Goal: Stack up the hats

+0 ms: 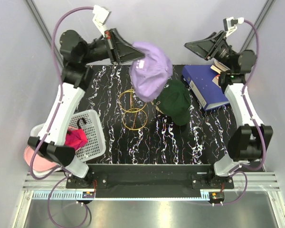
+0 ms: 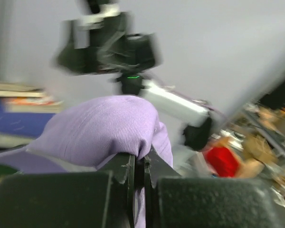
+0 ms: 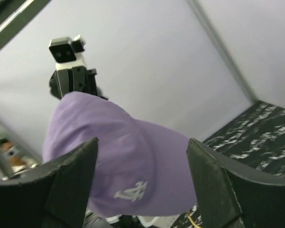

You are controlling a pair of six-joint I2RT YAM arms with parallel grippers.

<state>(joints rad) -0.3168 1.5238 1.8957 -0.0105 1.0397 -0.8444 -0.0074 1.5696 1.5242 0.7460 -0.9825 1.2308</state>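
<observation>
Your left gripper (image 2: 143,164) pinches lavender hat (image 1: 151,69), aloft up-left of dark green hat (image 1: 176,100). Right gripper (image 1: 192,46) spread, empty. No stack visible yet. Magenta hat (image 1: 76,138) far left of it, in basket (image 1: 94,145).

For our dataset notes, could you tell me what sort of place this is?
Probably a robot lab cell: grey walls enclose a black table, the left arm and right arm are bolted at its near edge, with a lavender hat as prop.

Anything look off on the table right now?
The white basket holding the magenta cap sits on the black tabletop at its left edge, a pink cap by it. The left gripper pinches the lavender cap aloft.
</observation>
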